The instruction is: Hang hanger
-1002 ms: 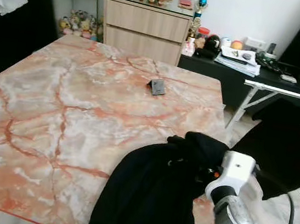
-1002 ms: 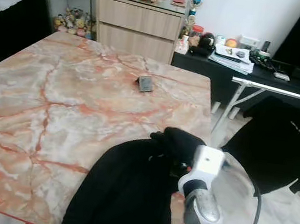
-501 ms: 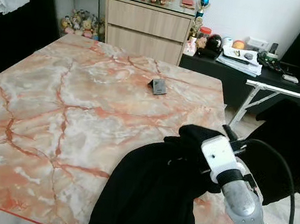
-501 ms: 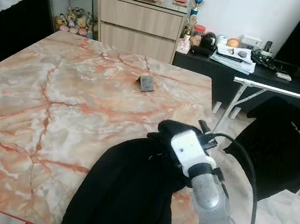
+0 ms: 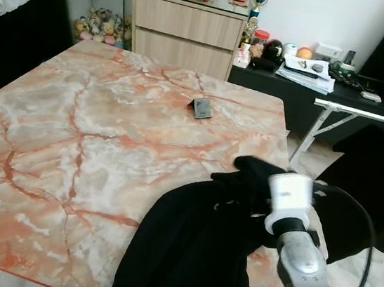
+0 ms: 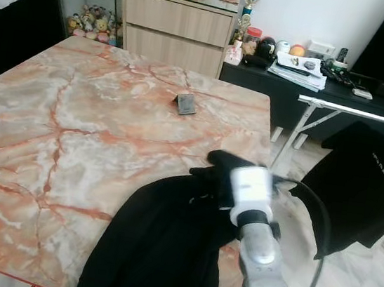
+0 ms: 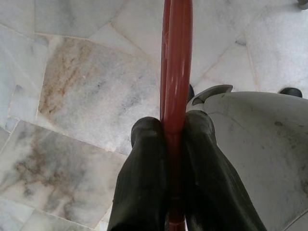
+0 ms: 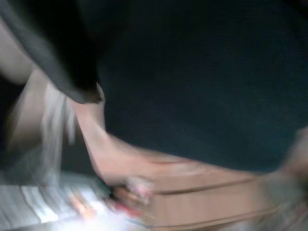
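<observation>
A black garment (image 5: pixel 192 250) lies on the marble table (image 5: pixel 74 121) at its near right corner, its top bunched up in a lump (image 5: pixel 259 172). My right arm (image 5: pixel 289 202) reaches into that lump from the right, and the cloth hides what lies beyond the wrist. The right wrist view is blurred and shows black cloth (image 8: pixel 202 82) close over the table. In the left wrist view my left gripper (image 7: pixel 174 130) hangs over the floor, shut on a red rod (image 7: pixel 177 57) that runs between its two fingers.
A small dark object (image 5: pixel 201 109) sits on the table's far part. To the right stands a white rack rail (image 5: pixel 365 115) with a black shirt (image 5: pixel 377 189) hanging from it. Behind are a wooden dresser (image 5: pixel 185 33) and a cluttered black desk (image 5: pixel 327 87).
My right wrist has turned and shifted a little left and up against the garment's bunched top. The lump of cloth has moved slightly with it.
</observation>
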### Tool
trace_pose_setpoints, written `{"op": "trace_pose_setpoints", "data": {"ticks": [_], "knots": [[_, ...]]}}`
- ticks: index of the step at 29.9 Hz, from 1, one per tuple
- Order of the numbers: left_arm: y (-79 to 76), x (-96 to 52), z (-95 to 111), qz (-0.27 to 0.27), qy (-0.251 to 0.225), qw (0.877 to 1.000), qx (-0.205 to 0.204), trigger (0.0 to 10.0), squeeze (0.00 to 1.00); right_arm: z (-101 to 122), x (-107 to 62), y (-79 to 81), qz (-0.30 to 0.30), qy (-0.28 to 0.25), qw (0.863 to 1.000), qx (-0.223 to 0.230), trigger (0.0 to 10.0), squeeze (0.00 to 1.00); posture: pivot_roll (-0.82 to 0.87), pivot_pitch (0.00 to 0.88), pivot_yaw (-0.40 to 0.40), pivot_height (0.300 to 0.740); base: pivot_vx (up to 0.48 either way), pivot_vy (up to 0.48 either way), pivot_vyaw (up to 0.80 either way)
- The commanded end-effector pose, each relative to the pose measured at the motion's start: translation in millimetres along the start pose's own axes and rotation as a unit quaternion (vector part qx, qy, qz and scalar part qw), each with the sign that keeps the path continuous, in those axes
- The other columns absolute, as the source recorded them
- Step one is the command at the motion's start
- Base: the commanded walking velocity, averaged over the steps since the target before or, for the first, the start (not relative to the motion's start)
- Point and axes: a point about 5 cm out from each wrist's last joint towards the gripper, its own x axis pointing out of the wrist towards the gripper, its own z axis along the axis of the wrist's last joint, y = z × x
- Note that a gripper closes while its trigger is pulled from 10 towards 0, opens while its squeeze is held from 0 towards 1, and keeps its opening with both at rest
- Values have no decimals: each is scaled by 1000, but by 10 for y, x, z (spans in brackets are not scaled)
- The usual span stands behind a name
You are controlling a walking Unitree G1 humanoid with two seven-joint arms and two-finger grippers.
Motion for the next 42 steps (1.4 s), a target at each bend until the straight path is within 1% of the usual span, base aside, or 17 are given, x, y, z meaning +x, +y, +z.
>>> {"op": "trace_pose_setpoints", "data": {"ticks": [1, 2, 3, 4, 6, 10, 12, 14, 16, 17, 18, 19, 20, 23, 27, 29, 42], "knots": [[-122, -18, -139, -24, 29, 999, 2, 10000, 0, -33, -6, -89, -3, 22, 988, 154, 10000, 0, 69, 76, -83, 740, 0, 0, 0], [-123, -18, -140, -24, 29, 999, 2, 10000, 0, -45, -13, -50, 12, 27, 976, 215, 10000, 0, 71, 77, -83, 740, 0, 0, 0], [-123, -18, -140, -24, 29, 999, 2, 10000, 0, -45, -13, -50, 12, 27, 976, 215, 10000, 0, 71, 77, -83, 740, 0, 0, 0], [-122, -18, -141, -24, 29, 999, 3, 10000, 0, -44, -25, 10, 31, 31, 957, 287, 10000, 0, 72, 78, -84, 740, 0, 0, 0], [-119, -19, -142, -23, 29, 999, 2, 10000, 0, -51, -41, 76, 55, 40, 939, 338, 10000, 0, 73, 78, -85, 740, 0, 0, 0], [-121, -19, -142, -24, 29, 999, 2, 10000, 0, -71, -51, 121, 66, 53, 920, 382, 10000, 0, 75, 78, -84, 740, 0, 0, 0], [-122, -18, -142, -25, 30, 999, 3, 10000, 0, -40, -73, 195, 94, 69, 887, 446, 10000, 0, 75, 78, -83, 740, 0, 0, 0], [-122, -18, -141, -26, 30, 999, 4, 10000, 0, 22, -122, 302, 146, 77, 865, 473, 10000, 0, 74, 76, -84, 740, 0, 0, 0], [-122, -18, -141, -26, 30, 999, 4, 10000, 0, 31, -150, 333, 165, 88, 865, 465, 10000, 0, 73, 75, -84, 740, 0, 0, 0], [-123, -18, -141, -26, 30, 999, 4, 10000, 0, 29, -157, 334, 168, 92, 868, 458, 10000, 0, 73, 75, -84, 740, 0, 0, 0], [-123, -18, -139, -26, 29, 999, 5, 10000, 0, -16, -136, 256, 133, 86, 949, 271, 10000, 0, 74, 76, -84, 740, 0, 0, 0], [-123, -18, -139, -26, 29, 999, 6, 10000, 0, -31, -123, 204, 112, 75, 977, 168, 10000, 0, 74, 76, -84, 740, 0, 0, 0], [-124, -18, -138, -27, 29, 999, 6, 10000, 0, -67, -108, 131, 87, 70, 993, 34, 10000, 0, 69, 72, -84, 740, 0, 0, 0], [-128, -19, -141, -27, 29, 999, 5, 10000, 0, -105, -101, -1, 56, 67, 995, -45, 10000, 0, 72, 70, -85, 740, 0, 0, 0], [-130, -20, -144, -28, 28, 999, 4, 10000, 0, -125, -118, -88, 17, 86, 996, -33, 10000, 0, 72, 68, -86, 740, 0, 0, 0], [-130, -21, -147, -28, 28, 999, 3, 10000, 0, -108, -138, -158, -1, 77, 990, -115, 10000, 0, 70, 66, -85, 740, 0, 0, 0], [-130, -23, -155, -29, 27, 999, 8, 10000, 0, -167, -199, -121, 9, 49, 990, -132, 10000, 0, 70, 57, -83, 740, 0, 0, 0]]}}
